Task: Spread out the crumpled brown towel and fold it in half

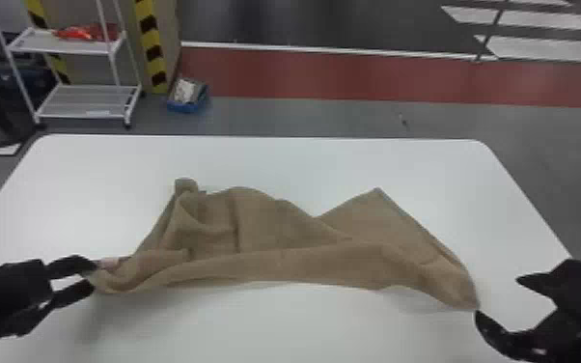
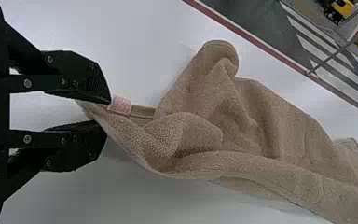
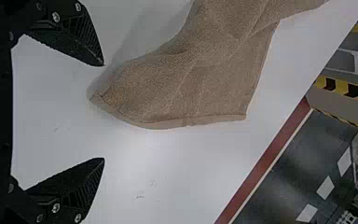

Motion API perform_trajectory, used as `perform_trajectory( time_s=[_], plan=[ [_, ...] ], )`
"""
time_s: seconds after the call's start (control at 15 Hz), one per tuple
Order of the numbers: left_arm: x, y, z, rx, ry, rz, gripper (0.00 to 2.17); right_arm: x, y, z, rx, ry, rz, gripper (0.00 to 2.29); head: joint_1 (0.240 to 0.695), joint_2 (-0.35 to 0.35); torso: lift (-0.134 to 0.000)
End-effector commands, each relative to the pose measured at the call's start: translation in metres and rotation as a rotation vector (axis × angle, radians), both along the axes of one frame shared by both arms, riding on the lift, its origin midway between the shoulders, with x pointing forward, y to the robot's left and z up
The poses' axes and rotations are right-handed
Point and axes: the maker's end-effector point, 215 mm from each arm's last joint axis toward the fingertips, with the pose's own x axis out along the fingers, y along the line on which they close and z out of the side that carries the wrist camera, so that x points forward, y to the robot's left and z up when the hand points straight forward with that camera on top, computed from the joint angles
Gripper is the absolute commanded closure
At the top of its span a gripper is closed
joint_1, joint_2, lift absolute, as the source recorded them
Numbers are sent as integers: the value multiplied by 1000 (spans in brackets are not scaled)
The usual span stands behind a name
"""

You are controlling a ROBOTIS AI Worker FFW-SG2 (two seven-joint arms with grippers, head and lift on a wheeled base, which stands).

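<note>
The brown towel (image 1: 275, 227) lies crumpled across the middle part of the white table (image 1: 304, 159), stretched from the left side toward the right side, well apart from the far edge. Its left part is raised in several loose folds, and a rounded lump stands up at the end which is nearer to the far left corner of the table. On the right part, the cloth is flatter, and one pointed corner is directed to the far edge; a long roll of cloth runs along the towel's near side. The left gripper (image 1: 92, 275) is over the left part of the table, with its two fingers close to each other and closing on the towel's near left end, just beside a small pinkish label (image 2: 120, 105). The right gripper (image 1: 497, 297) is at the right side of the table, its fingers wide apart and with nothing between them; one fingertip is near the towel's right end. Behind the table, on the floor, there are a white shelf rack (image 1: 89, 101) with red things (image 1: 87, 33) on its upper shelf, a blue box (image 1: 187, 104) and a yellow-black striped post (image 1: 151, 46).
</note>
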Motion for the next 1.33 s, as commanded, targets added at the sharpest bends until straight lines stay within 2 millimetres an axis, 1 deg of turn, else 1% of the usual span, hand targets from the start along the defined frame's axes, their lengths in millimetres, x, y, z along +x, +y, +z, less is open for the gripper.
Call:
perform_trajectory(
  time_s=[0.0,0.07,0.13,0.2,0.33,0.53,0.73,0.93,1.13,1.27],
  plan=[
    [-1,1,2,2,-2,-1,1207,2,-1,2,-2,-6,-1,181,695,-97,-124],
    [-1,3,4,5,-6,3,1389,5,-3,5,-5,-9,2,178,695,-96,-124],
    [-2,6,7,7,-11,8,1423,8,-5,6,-3,-5,6,181,695,-97,-124],
    [-3,8,8,11,-13,12,1423,9,-8,7,-20,3,19,181,695,-96,-124],
    [-8,9,10,13,-15,14,1423,7,-17,2,-45,33,34,181,695,-94,-124],
    [-11,9,9,13,-10,13,1423,-2,-28,-17,-60,88,53,194,695,-105,-124],
    [-14,2,12,6,-13,5,1423,0,-26,-30,-52,104,56,221,695,-127,-124],
    [-17,-3,13,1,-11,1,1423,12,-18,-37,-37,105,66,279,695,-133,-124],
    [-22,-6,11,1,-6,-4,1423,24,-17,-43,-53,114,70,282,695,-130,-124],
    [-22,-6,10,9,-6,0,1423,29,-14,-49,-68,134,85,286,695,-129,-124]
  ],
)
